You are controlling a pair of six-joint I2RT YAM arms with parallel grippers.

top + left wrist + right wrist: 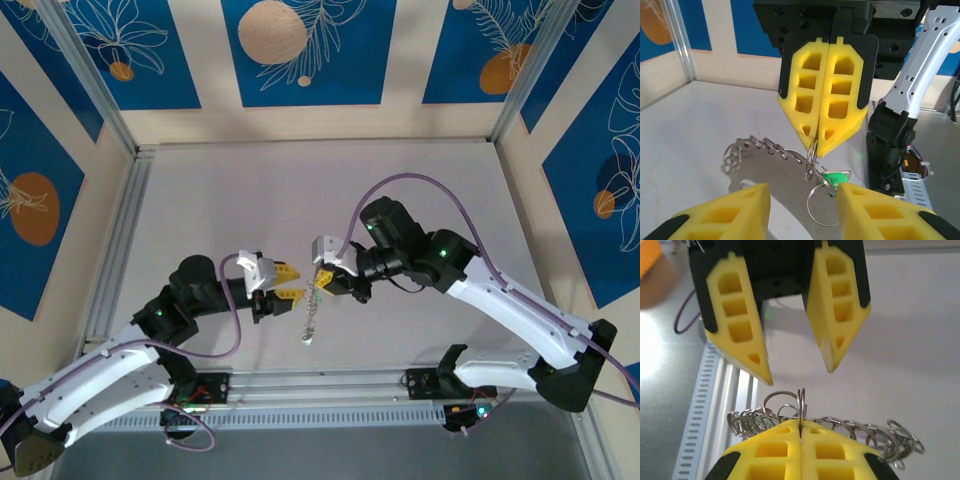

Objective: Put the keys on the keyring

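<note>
Keyring hangs above the table, pinched between the fully closed jaws of the right gripper. Its chain trails toward the front. Green key hangs just beneath. Left gripper jaws stand partly open, empty.

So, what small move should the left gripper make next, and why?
Probably ease the left gripper forward and close it on the green key. Its fingers are open with the key close ahead, and the right gripper is shut on the keyring.
</note>
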